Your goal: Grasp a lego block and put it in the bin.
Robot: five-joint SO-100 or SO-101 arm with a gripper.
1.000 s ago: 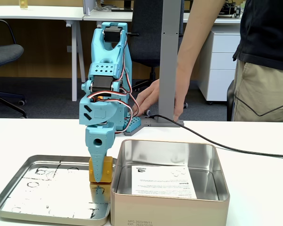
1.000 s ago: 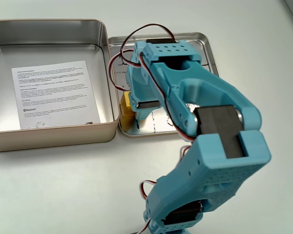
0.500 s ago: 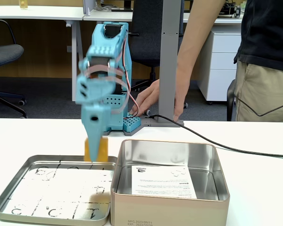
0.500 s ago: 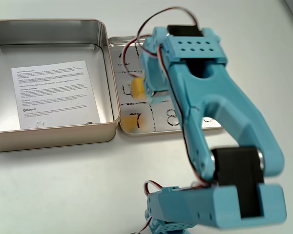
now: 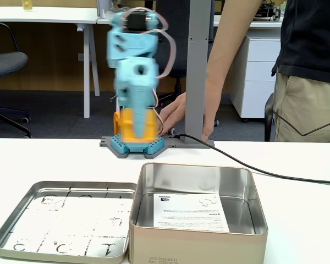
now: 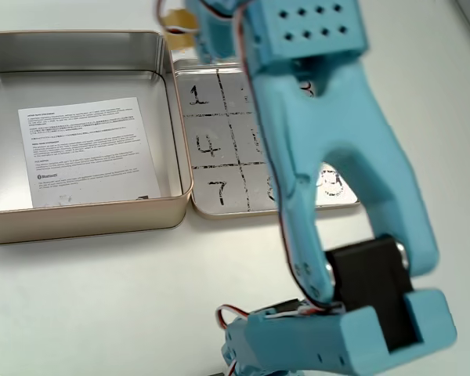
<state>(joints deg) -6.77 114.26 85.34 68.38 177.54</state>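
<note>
A: What sits closest in the low fixed view?

B: The bin (image 5: 201, 220), a deep silver tin on the white desk (image 5: 297, 209), with a printed paper sheet (image 5: 190, 212) on its floor. Touching its left side is a shallow metal tray (image 5: 60, 220) with a numbered grid drawn on it.

A: And the lego block?

B: Raised well above the desk. The lego block (image 5: 135, 125) hangs in the blue hand (image 5: 136, 118), whose fingers are closed on it; the picture is blurred there. In the high fixed view the block (image 6: 175, 21) is a small yellow patch at the top edge, just past the corner where bin (image 6: 86, 215) and tray (image 6: 219, 141) meet, over neither one's floor as far as I can tell.

A: Anything farther back?

B: A black cable (image 5: 253, 168) crosses the desk. Behind it a person stands at the right, one hand (image 5: 176, 115) near a grey post (image 5: 198, 71), with office chairs and white desks beyond.
</note>
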